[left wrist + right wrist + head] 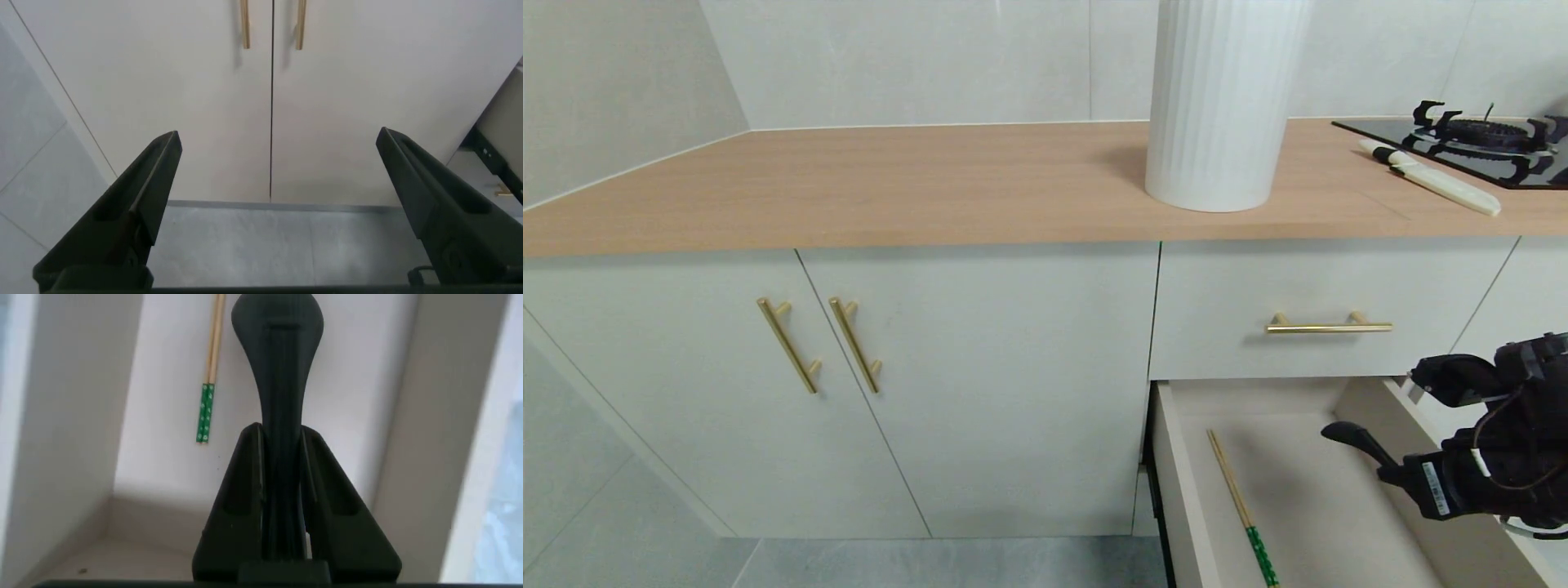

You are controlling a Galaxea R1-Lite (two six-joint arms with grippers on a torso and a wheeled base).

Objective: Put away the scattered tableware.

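My R gripper (1401, 474) is clamped on a black spoon (1347, 434) over the open drawer (1176, 482). Chopsticks (1241, 510) lie inside, near its left wall. L gripper (278, 143) is wide open & empty, facing the cupboard doors (270, 98).

No legible text, number or sign in any view. One small white sticker (1436, 488) with dark barcode-like print sits on black body behind right gripper (1393, 471), near right, above open white drawer (1174, 474): characters too small to read.
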